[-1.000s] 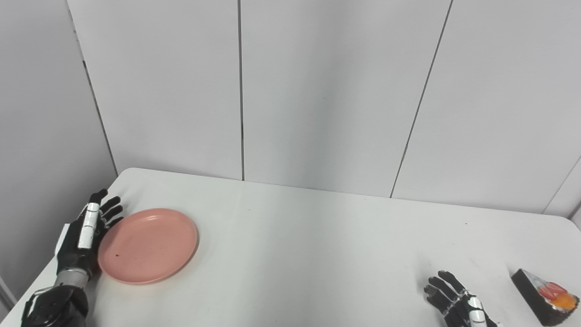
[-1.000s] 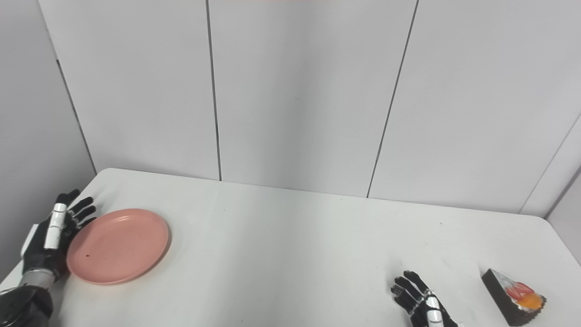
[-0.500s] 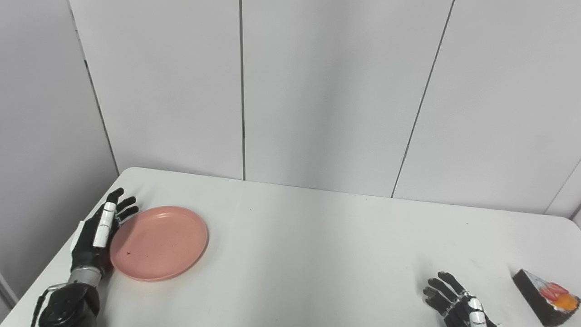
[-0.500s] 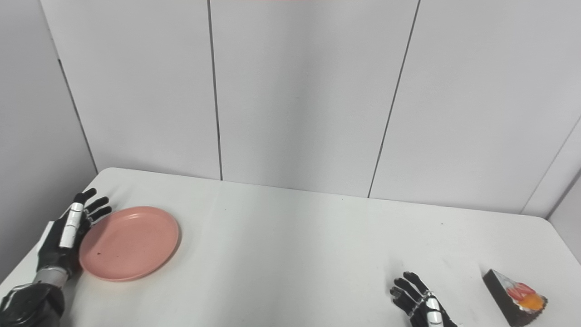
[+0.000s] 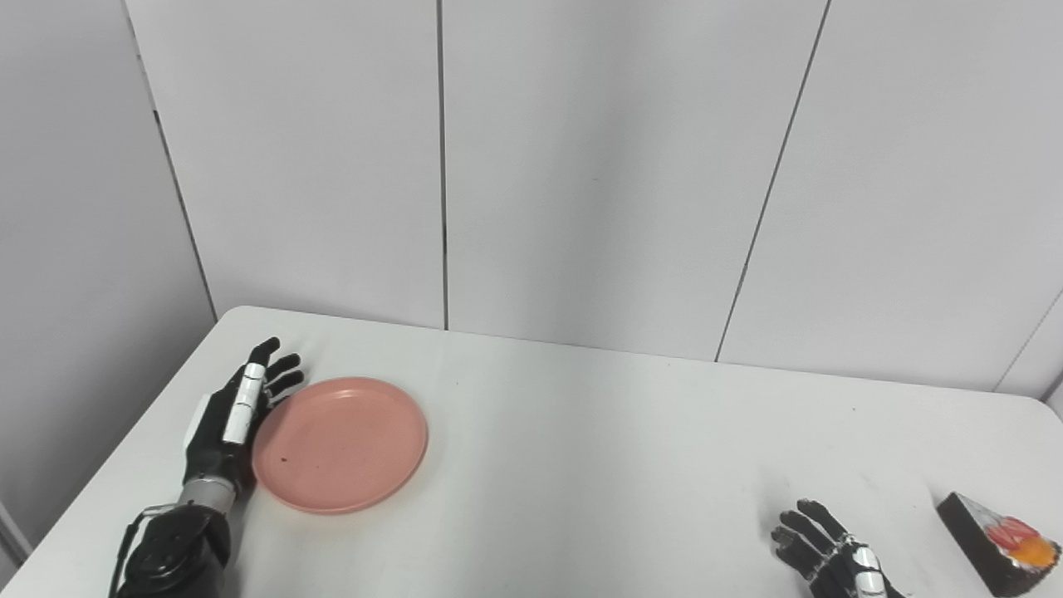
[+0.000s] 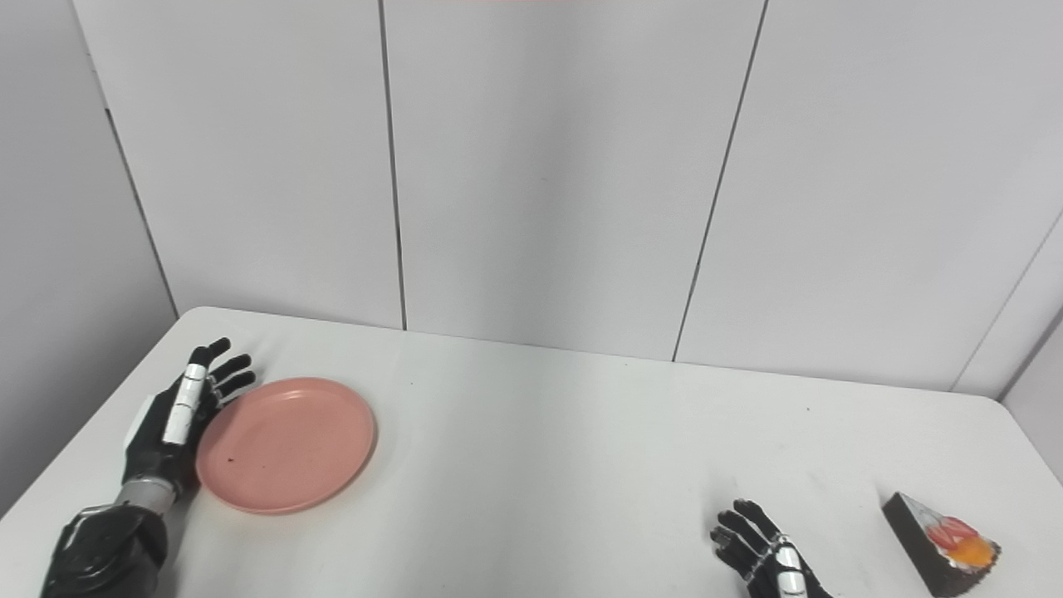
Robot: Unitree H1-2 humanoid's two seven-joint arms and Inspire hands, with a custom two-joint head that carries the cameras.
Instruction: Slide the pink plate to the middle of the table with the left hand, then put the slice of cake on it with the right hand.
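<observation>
A white rectangular desk [image 5: 581,465] stood against a wall of pale grey panels [image 5: 598,166]. On the desk's left part, some way in from the left edge, lay a round, shallow pink plastic plate [image 5: 340,443], flat and bare except for a tiny dark speck. The robot's black left hand [image 5: 234,415] rested edge-on against the plate's left rim, fingers straight and spread a little, gripping nothing; it seemed to be pressing sideways on the rim, not holding it. The plate was well short of the desk's middle, so the slide looked only partly done. Near the desk's front right corner sat a dark wedge-shaped slice of cake with red and orange fruit on top [image 6: 942,540], untouched. The black right hand [image 6: 760,552] lay low near the front edge, to the left of the cake and apart from it, fingers loosely spread and empty; its lower part was cut off by the frame. Several things could go wrong from here. Because the plate was only pushed at one side, an off-centre push could make it spin or slip out from the hand. Too hard a shove might send it past the middle. Later, the soft cake could be crushed or tipped by a tight grip.
</observation>
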